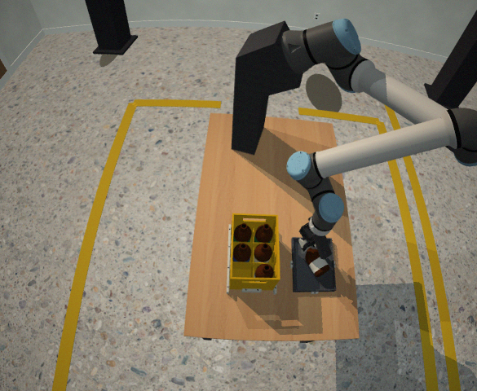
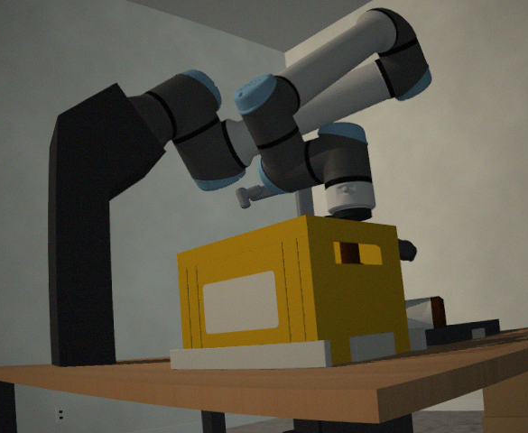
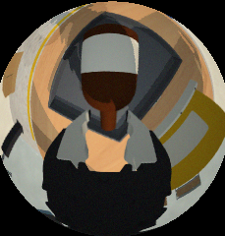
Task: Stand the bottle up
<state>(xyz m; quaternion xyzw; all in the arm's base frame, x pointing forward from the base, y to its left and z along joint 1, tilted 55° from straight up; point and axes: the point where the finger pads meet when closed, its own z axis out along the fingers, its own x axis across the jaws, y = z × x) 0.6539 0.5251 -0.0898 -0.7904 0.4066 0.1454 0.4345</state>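
The brown bottle (image 1: pixel 317 265) (image 2: pixel 438 312) (image 3: pixel 109 54) with a white label lies on its side on the dark tray (image 1: pixel 301 283) (image 2: pixel 462 332) (image 3: pixel 156 56). My gripper (image 1: pixel 311 248) (image 3: pixel 108 110) is partly open, its two fingertips on either side of the bottle's neck, with a gap visible on each side in the wrist view. In the exterior view the crate hides the fingers. The yellow crate (image 1: pixel 255 216) (image 2: pixel 356 298) (image 3: pixel 212 123) stands left of the tray in the top view. Its front-left compartment holds no bottle.
Several brown bottles stand upright in the crate's other compartments, such as one bottle (image 1: pixel 263 252) in the middle right. Pale strips (image 2: pixel 250 354) lie along the crate's base. The crate's walls rise well above the tray. The black robot pedestal (image 1: pixel 251 101) (image 2: pixel 81 261) stands at the table's back.
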